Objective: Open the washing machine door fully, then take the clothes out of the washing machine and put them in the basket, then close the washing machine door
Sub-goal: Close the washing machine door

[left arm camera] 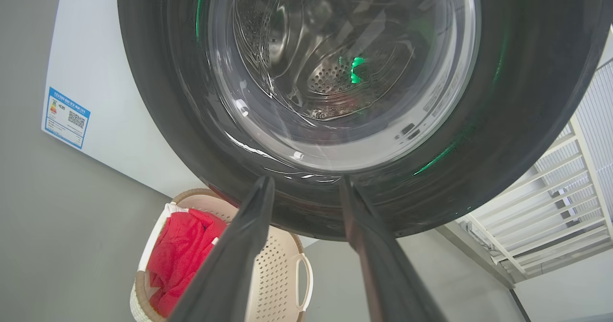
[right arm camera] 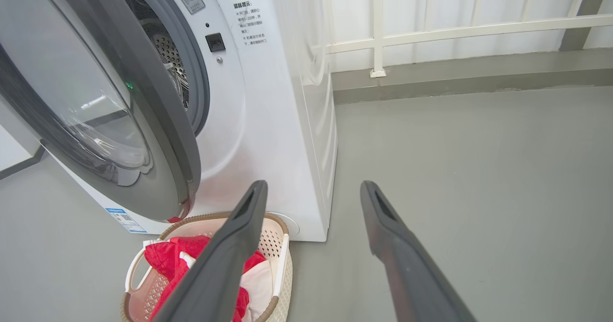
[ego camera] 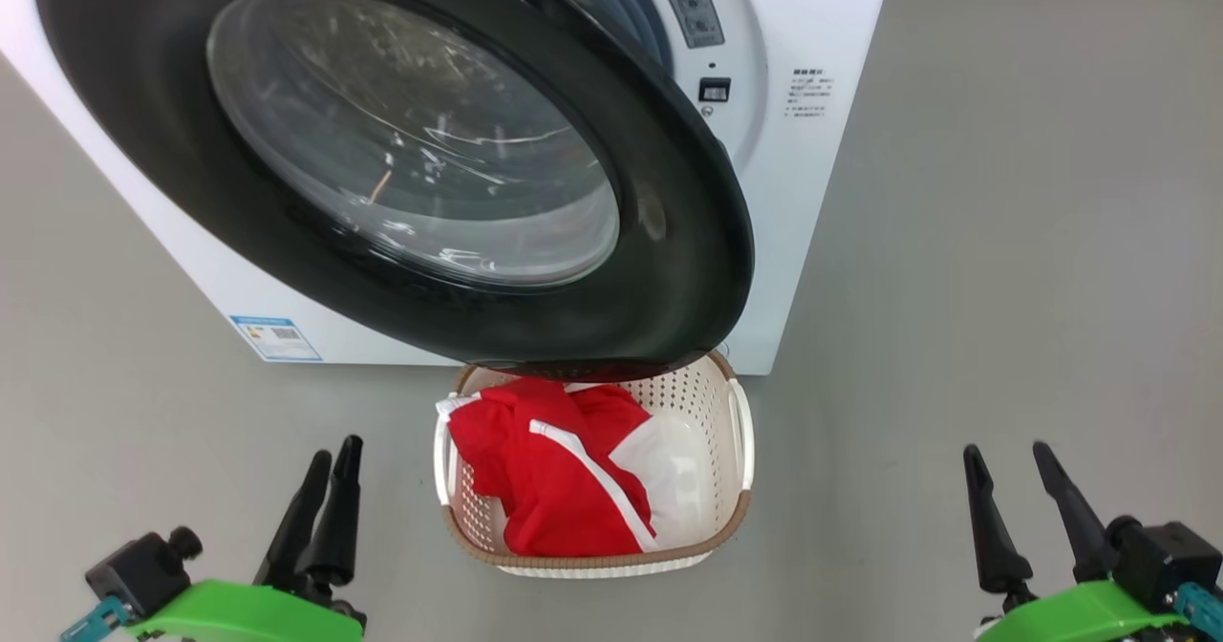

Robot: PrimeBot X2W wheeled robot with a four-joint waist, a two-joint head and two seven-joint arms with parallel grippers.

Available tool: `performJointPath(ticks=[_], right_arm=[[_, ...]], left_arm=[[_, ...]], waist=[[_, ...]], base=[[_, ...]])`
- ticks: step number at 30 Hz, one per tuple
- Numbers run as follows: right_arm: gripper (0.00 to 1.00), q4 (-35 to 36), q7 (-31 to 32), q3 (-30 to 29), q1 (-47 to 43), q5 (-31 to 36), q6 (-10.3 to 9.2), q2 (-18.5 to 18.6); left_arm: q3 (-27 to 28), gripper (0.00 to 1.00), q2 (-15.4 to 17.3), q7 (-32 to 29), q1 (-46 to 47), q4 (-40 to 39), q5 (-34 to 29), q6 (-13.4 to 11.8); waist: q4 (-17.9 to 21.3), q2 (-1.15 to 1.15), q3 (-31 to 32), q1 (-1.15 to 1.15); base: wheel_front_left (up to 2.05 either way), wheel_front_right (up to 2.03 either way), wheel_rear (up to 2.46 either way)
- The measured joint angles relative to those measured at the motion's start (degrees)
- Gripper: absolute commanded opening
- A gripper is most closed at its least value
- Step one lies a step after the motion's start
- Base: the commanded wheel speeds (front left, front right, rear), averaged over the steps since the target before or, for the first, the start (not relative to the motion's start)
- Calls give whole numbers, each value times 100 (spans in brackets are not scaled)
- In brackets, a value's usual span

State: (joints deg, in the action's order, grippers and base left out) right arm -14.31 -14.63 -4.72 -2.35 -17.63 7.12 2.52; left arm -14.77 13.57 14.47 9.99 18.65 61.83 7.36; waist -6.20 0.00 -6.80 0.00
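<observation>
The washing machine door stands partly open, its black rim hanging over the far end of the basket. The red and white clothes lie inside the basket, on the floor in front of the white washing machine. My left gripper is low at the left of the basket, open and empty. In the left wrist view its fingers point at the door's lower rim. My right gripper is open and empty to the right of the basket. The steel drum shows behind the door.
Grey floor spreads on both sides of the basket. A white railing runs along a low kerb behind and right of the machine. A blue label marks the machine's lower left corner.
</observation>
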Motion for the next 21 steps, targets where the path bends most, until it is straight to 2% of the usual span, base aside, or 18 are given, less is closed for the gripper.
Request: performJointPath(ticks=[3, 12, 21], right_arm=[[100, 0, 0, -11, -116, 0, 0, -13], [100, 49, 0, -148, -327, -1, 0, -44], [100, 94, 0, -270, -339, -66, 0, -48]], left_arm=[[49, 100, -3, 0, -88, 1, -297, 0], [345, 100, -19, 0, -319, -37, -1457, 0], [883, 100, -223, 0, -439, -154, -2559, 9]], waist=[[-35, 0, 66, 0], [-38, 0, 147, 0], [-7, 0, 146, 0]], base=[[0, 0, 0], [0, 0, 0], [0, 0, 0]])
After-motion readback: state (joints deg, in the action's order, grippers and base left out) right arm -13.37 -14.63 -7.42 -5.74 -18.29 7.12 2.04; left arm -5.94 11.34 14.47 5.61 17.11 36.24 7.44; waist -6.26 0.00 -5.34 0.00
